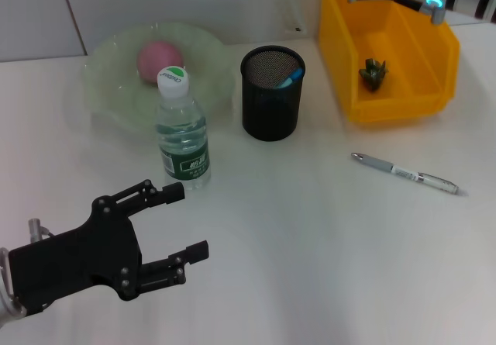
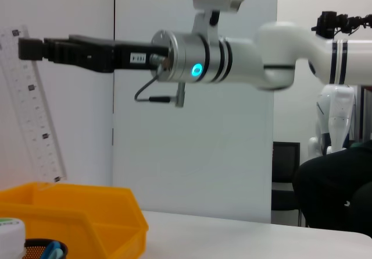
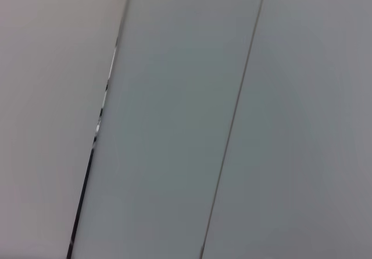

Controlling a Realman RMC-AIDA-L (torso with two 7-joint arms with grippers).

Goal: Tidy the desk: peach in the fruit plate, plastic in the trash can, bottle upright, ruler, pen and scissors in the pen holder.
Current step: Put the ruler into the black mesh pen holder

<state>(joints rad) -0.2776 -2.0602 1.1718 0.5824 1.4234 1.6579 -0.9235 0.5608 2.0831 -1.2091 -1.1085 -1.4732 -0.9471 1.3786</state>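
Observation:
The pink peach (image 1: 159,58) lies in the pale green fruit plate (image 1: 108,97). In front of the plate the bottle (image 1: 183,136) stands upright. My left gripper (image 1: 184,222) hovers open and empty near the table's front left, short of the bottle. The black mesh pen holder (image 1: 270,94) has a blue-handled item (image 1: 293,76) in it. The pen (image 1: 404,173) lies on the table at the right. Dark green crumpled plastic (image 1: 372,74) sits in the yellow bin (image 1: 403,101). High at the back, my right gripper (image 2: 29,48) is shut on the clear ruler (image 2: 36,113), which hangs down.
The yellow bin stands at the back right, close beside the pen holder. The right arm (image 1: 431,1) reaches over the bin from the right. The right wrist view shows only wall panels.

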